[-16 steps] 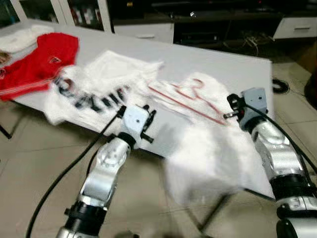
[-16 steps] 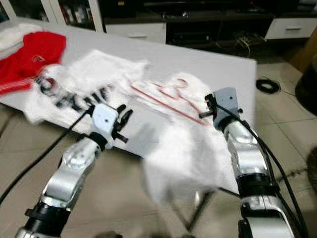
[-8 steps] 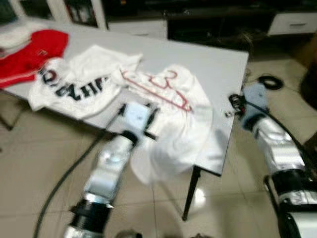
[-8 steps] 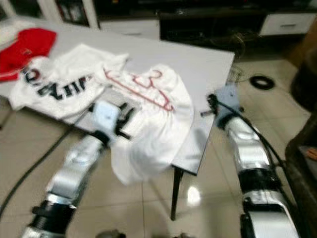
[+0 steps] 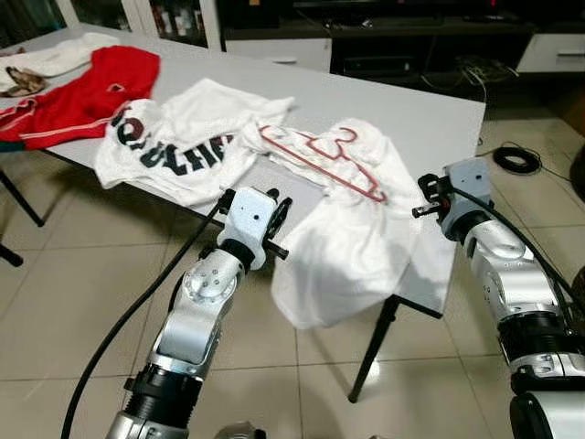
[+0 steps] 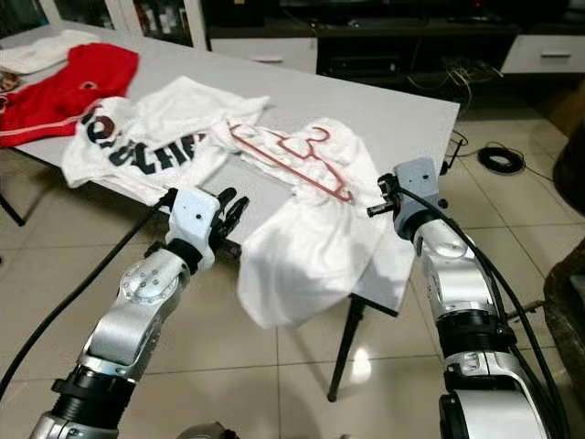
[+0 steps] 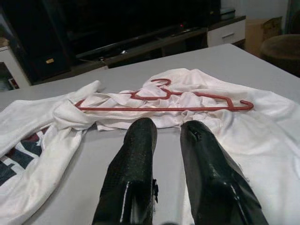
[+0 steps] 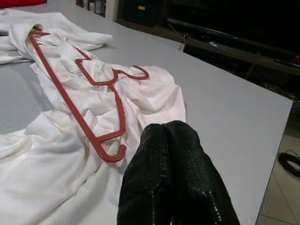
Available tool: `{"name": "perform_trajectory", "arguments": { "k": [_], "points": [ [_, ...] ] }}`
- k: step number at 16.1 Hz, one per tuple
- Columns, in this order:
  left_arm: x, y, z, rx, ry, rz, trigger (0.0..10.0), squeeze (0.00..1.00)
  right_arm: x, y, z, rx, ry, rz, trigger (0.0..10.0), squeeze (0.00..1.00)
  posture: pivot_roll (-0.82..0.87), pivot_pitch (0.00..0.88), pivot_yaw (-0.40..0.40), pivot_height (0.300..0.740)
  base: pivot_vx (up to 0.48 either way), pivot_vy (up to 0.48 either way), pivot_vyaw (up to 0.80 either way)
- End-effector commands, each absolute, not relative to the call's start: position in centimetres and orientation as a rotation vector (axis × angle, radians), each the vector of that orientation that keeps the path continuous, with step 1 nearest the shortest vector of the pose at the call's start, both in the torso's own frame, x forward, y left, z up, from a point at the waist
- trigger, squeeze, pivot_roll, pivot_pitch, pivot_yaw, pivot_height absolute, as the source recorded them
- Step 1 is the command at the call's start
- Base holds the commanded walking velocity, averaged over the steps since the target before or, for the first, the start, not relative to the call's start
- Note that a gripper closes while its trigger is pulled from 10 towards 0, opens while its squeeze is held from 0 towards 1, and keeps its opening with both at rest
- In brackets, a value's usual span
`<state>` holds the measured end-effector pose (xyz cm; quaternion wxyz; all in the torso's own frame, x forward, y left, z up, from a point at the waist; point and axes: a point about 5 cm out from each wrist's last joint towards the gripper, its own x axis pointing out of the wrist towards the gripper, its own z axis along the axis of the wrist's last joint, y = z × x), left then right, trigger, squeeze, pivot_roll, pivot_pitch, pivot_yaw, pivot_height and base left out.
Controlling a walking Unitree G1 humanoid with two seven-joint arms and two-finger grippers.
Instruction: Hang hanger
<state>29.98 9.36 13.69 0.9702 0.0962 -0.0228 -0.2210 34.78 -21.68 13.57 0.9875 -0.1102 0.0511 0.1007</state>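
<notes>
A red wire hanger (image 5: 320, 157) lies flat on a crumpled white shirt (image 5: 356, 247) that drapes over the near edge of the grey table (image 5: 430, 110). My left gripper (image 5: 279, 212) hovers at the table's front edge, just short of the shirt, pointing at the hanger (image 7: 164, 101). Its fingers (image 7: 140, 140) stand apart with nothing between them. My right gripper (image 5: 426, 197) is at the table's right corner, beside the shirt. In the right wrist view its fingers (image 8: 173, 140) are pressed together, close to the hanger's curled end (image 8: 110, 152).
A white shirt with black lettering (image 5: 174, 146), a red garment (image 5: 87, 91) and another pale garment (image 5: 55, 59) cover the table's left part. A dark TV cabinet (image 5: 411, 37) stands behind. A coiled cable (image 5: 521, 157) lies on the tiled floor at right. A table leg (image 5: 370, 357) stands below the shirt.
The whole picture swung and blurred as the camera moved, and is sharp now. Both grippers have moved and are near the white shirt at the table's front edge.
</notes>
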Motion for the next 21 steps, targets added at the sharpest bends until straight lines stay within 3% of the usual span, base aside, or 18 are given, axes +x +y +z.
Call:
{"name": "perform_trajectory", "arguments": {
  "k": [1, 17, 21],
  "points": [
    [30.2, 9.2, 13.8, 0.202, -0.05, -0.451, 10.0, 0.0, 35.2, -21.4, 14.2, -0.218, 0.085, 0.21, 10.0, 0.0, -0.04, 0.0, 0.044, 0.736, 0.0, 0.0, 0.0],
    [30.4, 9.3, 14.1, 0.185, -0.064, -0.422, 10.0, 0.0, 35.2, -20.2, 13.9, -0.195, 0.08, 0.25, 10.0, 0.0, -0.02, 0.0, 0.039, 0.736, 0.0, 0.0, 0.0],
    [29.7, 9.9, 13.1, 0.167, -0.013, -0.456, 10.0, 0.0, 32.6, -17.9, 13.3, -0.172, -0.018, 0.483, 10.0, 0.0, -0.03, 0.0, 0.045, 0.736, 0.0, 0.0, 0.0]
  ]
}}
